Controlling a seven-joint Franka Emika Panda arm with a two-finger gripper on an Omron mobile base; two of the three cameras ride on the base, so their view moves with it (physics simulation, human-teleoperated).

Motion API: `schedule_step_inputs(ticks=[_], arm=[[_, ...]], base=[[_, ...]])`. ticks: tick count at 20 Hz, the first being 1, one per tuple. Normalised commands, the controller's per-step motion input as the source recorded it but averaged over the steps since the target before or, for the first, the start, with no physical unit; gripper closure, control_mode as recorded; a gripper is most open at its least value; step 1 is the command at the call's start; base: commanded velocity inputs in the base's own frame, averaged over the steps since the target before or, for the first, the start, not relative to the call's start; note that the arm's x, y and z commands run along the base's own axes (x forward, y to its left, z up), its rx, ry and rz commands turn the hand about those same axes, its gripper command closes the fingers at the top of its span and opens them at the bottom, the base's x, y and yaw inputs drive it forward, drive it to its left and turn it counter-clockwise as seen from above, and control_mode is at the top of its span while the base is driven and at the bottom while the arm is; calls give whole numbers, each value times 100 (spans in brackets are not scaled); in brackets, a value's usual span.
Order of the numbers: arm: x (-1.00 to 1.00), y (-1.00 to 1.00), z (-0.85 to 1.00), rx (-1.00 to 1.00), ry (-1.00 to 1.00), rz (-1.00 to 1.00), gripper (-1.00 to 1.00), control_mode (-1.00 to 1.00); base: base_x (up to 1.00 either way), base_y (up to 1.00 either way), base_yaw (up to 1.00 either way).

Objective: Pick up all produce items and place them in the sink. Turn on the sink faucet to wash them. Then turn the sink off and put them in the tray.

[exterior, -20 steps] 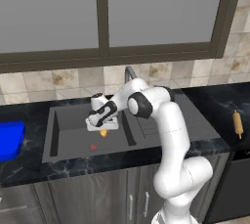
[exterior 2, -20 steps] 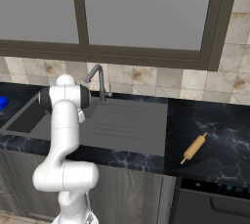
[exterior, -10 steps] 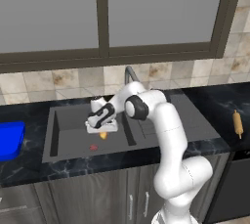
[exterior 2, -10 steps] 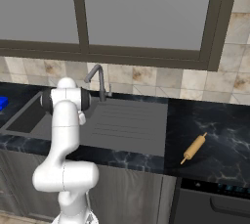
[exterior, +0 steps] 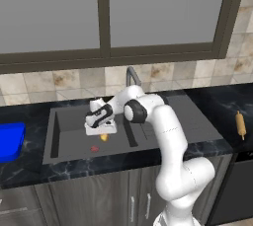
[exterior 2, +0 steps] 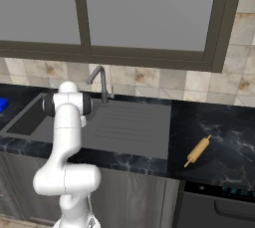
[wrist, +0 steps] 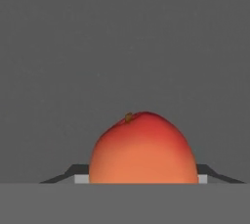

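Tool (exterior: 103,132) is clenched on the fruit (wrist: 142,149): in the hand view the fruit spans the gap from one dark finger tip to the other. The arm reaches down into the basin.

Along the dark marbled surface (exterior 2: 224,157), the sink (exterior: 69,136) takes the middle, its basin toward the left end and its ribbed drainboard (exterior 2: 129,122) toward the right. The blue tray (exterior: 9,141) lies at the left end, well apart from the basin. The faucet (exterior 2: 101,80) stands at the sink's back edge, with no water seen coming from it. A tan rolling pin (exterior 2: 197,150) lies near the right end.

The fruit (exterior: 104,138) hangs inside the basin, a little right of its middle and just over the floor. A small red speck (exterior: 94,148) lies on the floor beside it, too small to name.

By my reading the task is early: the fruit has reached the sink but is not yet let go. Releasing it, running and stopping the water, and carrying it to the tray all appear to remain.

The fruit is roundish with no clear long axis. Its stem nub (wrist: 128,117) points away from the finger tips, a little off centre.
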Motion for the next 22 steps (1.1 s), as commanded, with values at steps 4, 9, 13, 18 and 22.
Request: schedule_step_inputs(ticks=[4, 9, 13, 18, 22], arm=[[1, 0, -3, 0, 3, 0, -100, -100], [0, 0, 10, 0, 0, -2, -100, -100], [0, 0, 20, -2, 0, -3, -100, -100], [-1, 0, 37, -3, 0, -6, -100, -100], [-12, 0, 54, -2, 0, -7, -100, -100]], base=[[0, 0, 0], [0, 0, 0], [0, 0, 0], [0, 0, 0], [0, 0, 0]])
